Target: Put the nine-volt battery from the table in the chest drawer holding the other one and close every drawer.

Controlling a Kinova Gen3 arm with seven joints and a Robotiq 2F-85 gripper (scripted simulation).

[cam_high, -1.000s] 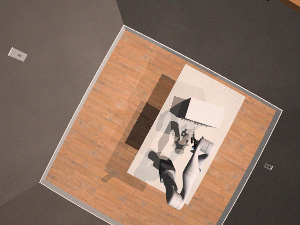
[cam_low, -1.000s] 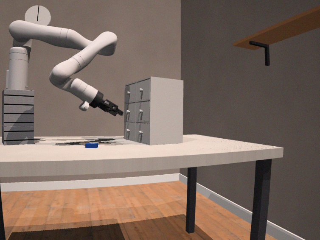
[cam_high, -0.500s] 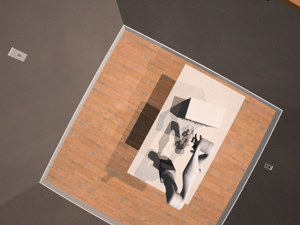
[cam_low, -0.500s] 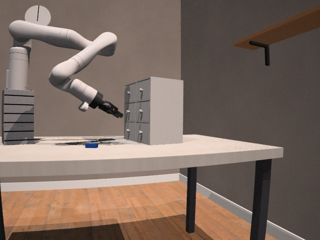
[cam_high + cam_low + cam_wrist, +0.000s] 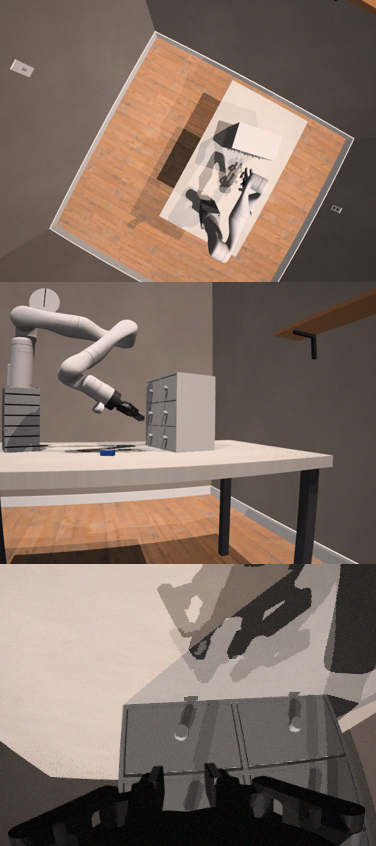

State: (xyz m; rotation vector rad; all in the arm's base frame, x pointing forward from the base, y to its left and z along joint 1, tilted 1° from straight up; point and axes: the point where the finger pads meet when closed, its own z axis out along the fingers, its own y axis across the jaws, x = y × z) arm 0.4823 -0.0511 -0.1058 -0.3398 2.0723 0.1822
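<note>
The nine-volt battery is a blue block lying on the table; a sliver of it shows beside the gripper in the top view. It is outside the wrist view. The pale chest has two columns of drawers with small knobs, all looking pushed in. Their contents are hidden. My gripper is partly open and empty, tilted down in front of the chest at about middle-row height. In the wrist view its fingers stand before the left column's second visible row; no knob shows between them.
The table carries the chest and the arm's grey base block. A wooden shelf hangs on the wall beyond the chest, higher up. The arm's shadows fall across the table before the drawers.
</note>
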